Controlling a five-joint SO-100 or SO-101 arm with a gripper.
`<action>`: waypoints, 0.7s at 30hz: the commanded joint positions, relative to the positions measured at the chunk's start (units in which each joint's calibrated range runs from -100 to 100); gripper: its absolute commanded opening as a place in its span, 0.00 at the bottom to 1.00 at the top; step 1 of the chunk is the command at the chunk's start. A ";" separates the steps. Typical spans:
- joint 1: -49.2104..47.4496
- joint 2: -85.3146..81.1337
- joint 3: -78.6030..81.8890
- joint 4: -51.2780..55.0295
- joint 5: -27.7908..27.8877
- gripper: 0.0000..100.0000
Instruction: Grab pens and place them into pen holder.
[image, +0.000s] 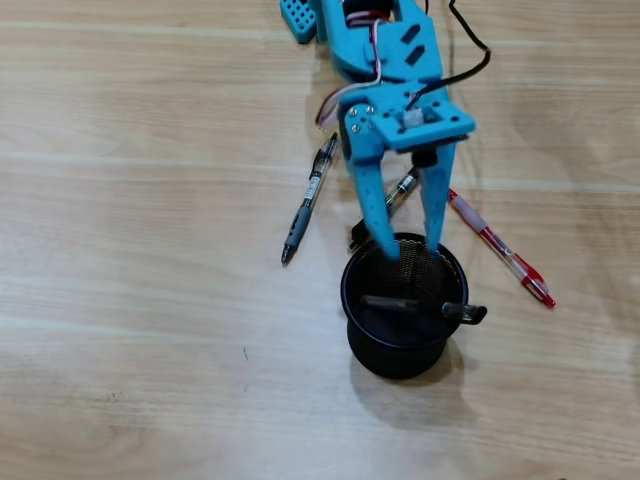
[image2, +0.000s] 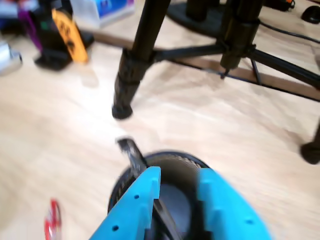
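The black mesh pen holder stands on the wooden table. One dark pen lies slanted inside it, its end poking over the right rim. My blue gripper hangs open just above the cup's far rim, with nothing between its fingers. On the table lie a black pen to the left, another black pen partly hidden under the gripper, and a red pen to the right. In the wrist view the gripper frames the holder, the pen juts out at left, and the red pen shows blurred.
Black tripod legs stand beyond the cup in the wrist view, with an orange-and-black object at the far left. A black cable runs beside the arm, and a blue part lies at the top edge.
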 joint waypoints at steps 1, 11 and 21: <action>-1.59 -8.19 -3.38 10.41 5.09 0.02; -2.42 -19.49 -2.30 41.39 7.19 0.02; 0.42 -30.36 14.99 46.58 6.51 0.02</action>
